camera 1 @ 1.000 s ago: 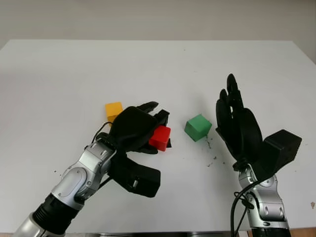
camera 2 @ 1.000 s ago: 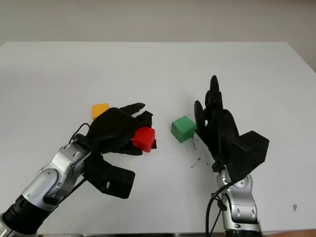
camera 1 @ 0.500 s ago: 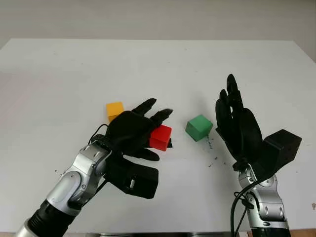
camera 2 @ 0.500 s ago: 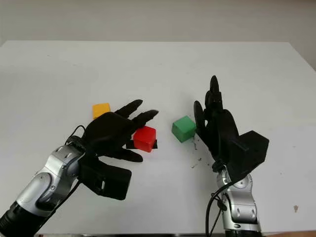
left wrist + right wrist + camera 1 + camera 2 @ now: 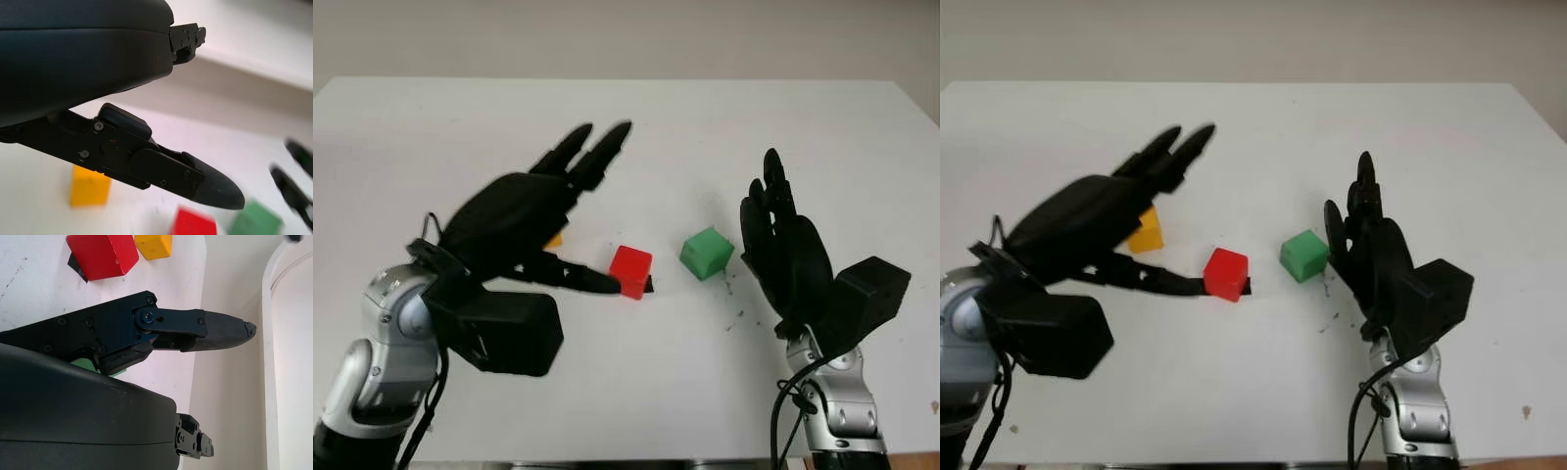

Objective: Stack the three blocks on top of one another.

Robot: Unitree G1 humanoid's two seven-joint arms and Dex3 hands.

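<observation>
Taking the red block point(image 5: 631, 271) as the landmark: the left hand point(image 5: 524, 220) hangs above the white table point(image 5: 431, 127) just left of it, raised off the surface, holding nothing, its fingers point(image 5: 592, 157) stretched long and wide open, with the thumb reaching low toward the red block's left face. That posture reads as a hand that has no grip on anything, so none of the three blocks is stacked yet.

The yellow block point(image 5: 1145, 232) sits left of the red block and a little farther back, partly under the left hand; it lies flat on the table, apart from the red one.

The red block itself rests on the table, with a small dark mark at its right foot.

The green block point(image 5: 707, 252) lies just right of the red block, turned a little, separate from it.

Farther right of the red block, beyond the green one, the right hand point(image 5: 785, 245) stands edge-up near the green block, open and empty, apparently waiting or placed to steady things.

All three blocks lie singly on the table, so the stacking work appears entirely ahead.
</observation>
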